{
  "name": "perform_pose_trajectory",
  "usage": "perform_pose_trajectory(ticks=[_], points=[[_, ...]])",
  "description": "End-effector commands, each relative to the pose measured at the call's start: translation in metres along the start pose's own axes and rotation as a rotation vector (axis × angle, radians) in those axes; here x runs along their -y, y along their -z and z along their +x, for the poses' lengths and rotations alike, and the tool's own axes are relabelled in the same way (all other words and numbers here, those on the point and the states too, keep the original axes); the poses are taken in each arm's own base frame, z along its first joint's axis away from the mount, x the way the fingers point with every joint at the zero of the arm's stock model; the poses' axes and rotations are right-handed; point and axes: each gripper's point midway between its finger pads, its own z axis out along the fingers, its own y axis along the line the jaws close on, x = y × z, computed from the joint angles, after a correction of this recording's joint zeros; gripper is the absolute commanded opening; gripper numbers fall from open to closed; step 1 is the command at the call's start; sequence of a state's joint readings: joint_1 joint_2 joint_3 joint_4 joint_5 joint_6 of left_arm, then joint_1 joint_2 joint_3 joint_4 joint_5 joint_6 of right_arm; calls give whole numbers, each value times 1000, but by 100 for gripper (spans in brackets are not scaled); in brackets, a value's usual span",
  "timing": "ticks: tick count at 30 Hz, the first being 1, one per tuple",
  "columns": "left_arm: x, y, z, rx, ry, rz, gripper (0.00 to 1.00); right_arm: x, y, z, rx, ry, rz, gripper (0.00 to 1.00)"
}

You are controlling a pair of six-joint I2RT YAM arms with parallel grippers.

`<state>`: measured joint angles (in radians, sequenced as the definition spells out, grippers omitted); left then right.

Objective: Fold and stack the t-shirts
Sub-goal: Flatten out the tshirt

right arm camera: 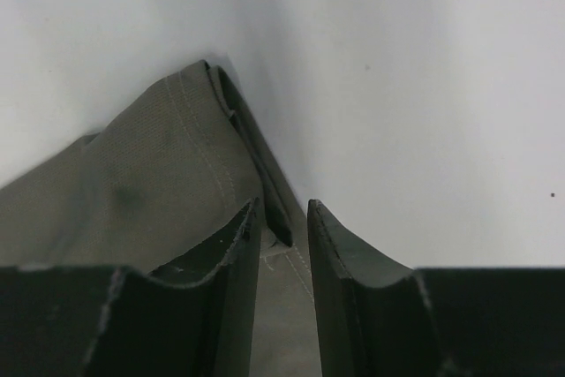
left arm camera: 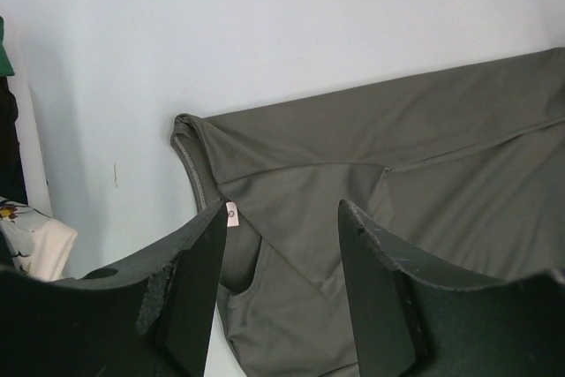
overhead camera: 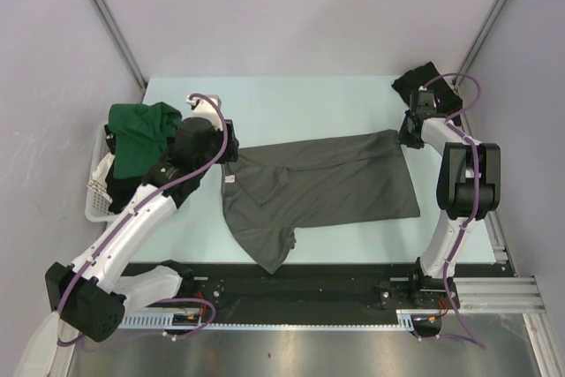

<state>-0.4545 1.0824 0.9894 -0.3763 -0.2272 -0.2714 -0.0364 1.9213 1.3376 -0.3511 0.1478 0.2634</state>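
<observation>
A dark charcoal grey t-shirt [overhead camera: 327, 187] lies spread on the table, collar to the left and hem to the right. My left gripper [overhead camera: 225, 161] hovers over its collar [left arm camera: 190, 152], jaws open, with the cloth [left arm camera: 397, 147] lying flat below and between the fingers [left arm camera: 199, 280]. My right gripper [overhead camera: 404, 137] is at the shirt's far right hem corner [right arm camera: 150, 174]. Its jaws stand narrowly apart with a raised fold of hem between the fingertips [right arm camera: 243, 236]. A dark green t-shirt [overhead camera: 141, 130] is heaped on the basket at left. A black t-shirt [overhead camera: 424, 86] is bunched at the back right corner.
A white slatted basket [overhead camera: 95, 196] sits at the table's left edge beside the left arm. Grey walls close in the pale table [overhead camera: 291, 103] at the back and both sides. A black rail with the arm bases runs along the near edge.
</observation>
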Motion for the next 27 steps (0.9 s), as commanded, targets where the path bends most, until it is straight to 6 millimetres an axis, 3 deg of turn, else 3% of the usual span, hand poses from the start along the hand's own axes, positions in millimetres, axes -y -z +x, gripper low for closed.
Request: perform_pose_trajectory(ticks=[1, 19, 20, 21, 24, 27], points=[[9, 3, -4, 5, 14, 40, 58, -17, 2, -20, 48, -38, -60, 32], [14, -3, -6, 1, 10, 48, 56, -21, -10, -4, -6, -30, -82, 32], [14, -3, -7, 1, 10, 48, 56, -22, -11, -4, -5, -29, -84, 29], [15, -3, -7, 0, 11, 48, 56, -21, -11, -4, -4, -29, -86, 17], [15, -3, -7, 1, 10, 49, 56, -23, -9, -7, 5, -31, -94, 0], [16, -4, -3, -11, 12, 50, 55, -23, -7, -10, 14, -35, -98, 0]])
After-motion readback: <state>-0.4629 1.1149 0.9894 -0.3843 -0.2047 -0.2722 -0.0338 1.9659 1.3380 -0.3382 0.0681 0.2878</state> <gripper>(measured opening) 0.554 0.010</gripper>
